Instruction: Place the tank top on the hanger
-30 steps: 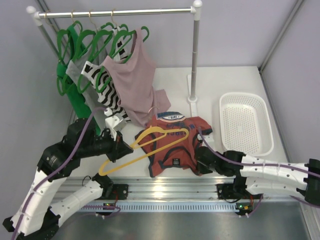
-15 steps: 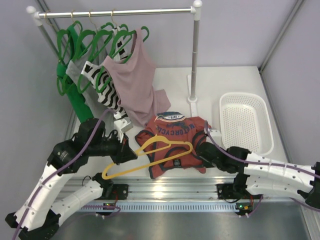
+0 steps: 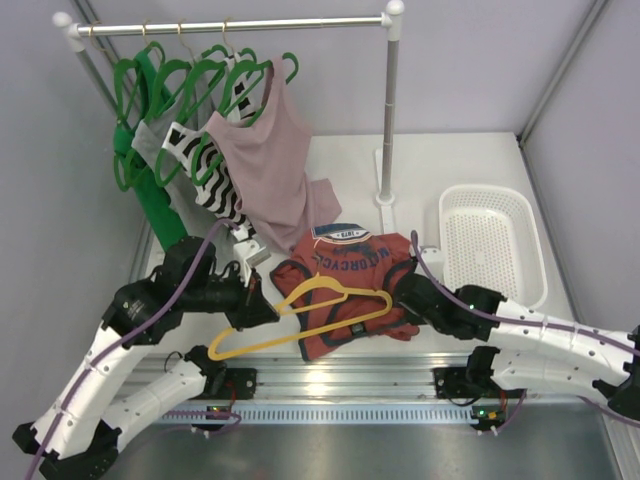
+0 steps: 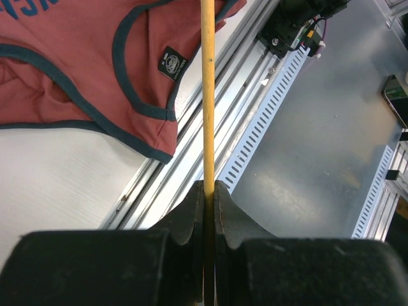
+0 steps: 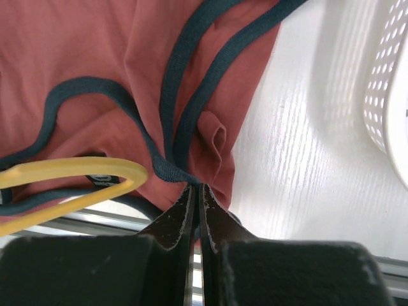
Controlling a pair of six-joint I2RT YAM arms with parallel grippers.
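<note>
step: judged as opening the tank top (image 3: 345, 262) so a hanger (image 3: 300, 331) arm can be fed in; not yet threaded, since the hanger looks to lie on top of the cloth.
left end effector (image 4: 208, 189): jaws pressed onto the thin yellow hanger bar, which runs straight out ahead of the tips.
right end effector (image 5: 196, 189): jaws pressed together, pinching the tank top's navy trim where two trim bands meet right at the tips.
tank top location: crumpled on the table (image 3: 440, 180) between the two end effectors. It spreads ahead of the right tips and sits ahead and to the left of the left tips.
hanger location: its rounded end sits just left of the right end effector's tips, over the red cloth.
how to do it well: the right end effector should lift the pinched trim up and away, so the armhole or neck gapes. The left end effector should then steer the rounded hanger end under that lifted band, low and slow. The bar should stay level to keep the end from snagging a fold. Only one layer should be pulled.
risk: the grip on the trim is shallow and could slip if tugged hard.
hard to tell: whether one or two cloth layers are pinched, and which opening that trim belongs to.
hidden: the hanger hook is out of both wrist views, and the chest print is partly folded under. In the top view the left end effector's tips are in sight, on the hanger bar.
</note>
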